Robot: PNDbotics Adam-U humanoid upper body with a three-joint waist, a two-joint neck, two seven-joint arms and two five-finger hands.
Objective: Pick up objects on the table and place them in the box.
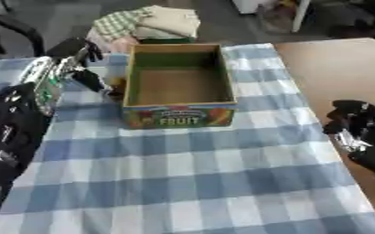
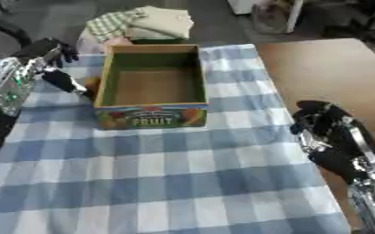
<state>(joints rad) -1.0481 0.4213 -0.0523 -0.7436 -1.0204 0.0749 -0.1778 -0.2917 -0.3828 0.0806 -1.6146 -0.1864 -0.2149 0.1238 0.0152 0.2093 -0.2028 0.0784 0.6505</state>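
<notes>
Two hands: both are seen over the table, one at each side edge.
Box (image 1: 179,87): an open cardboard fruit box, printed "FRUIT" on its near wall, is set on the blue-and-white checked cloth (image 1: 199,183) toward the far edge of the table (image 2: 327,68); its brown floor is seen bare.
Left hand (image 1: 83,61): it is held just beside the box's left wall near the far left corner of the cloth, fingers curled; whether anything is pinched in them cannot be told.
Small thing (image 1: 117,84): an orange-brown shape is glimpsed between the left hand's fingers and the box wall; it cannot be made out.
Right hand (image 2: 323,121): it is kept at the table's right edge, well apart from the box, fingers relaxed and nothing held.
Folded cloths (image 1: 155,23): a checked and a cream piece are piled beyond the far edge.
</notes>
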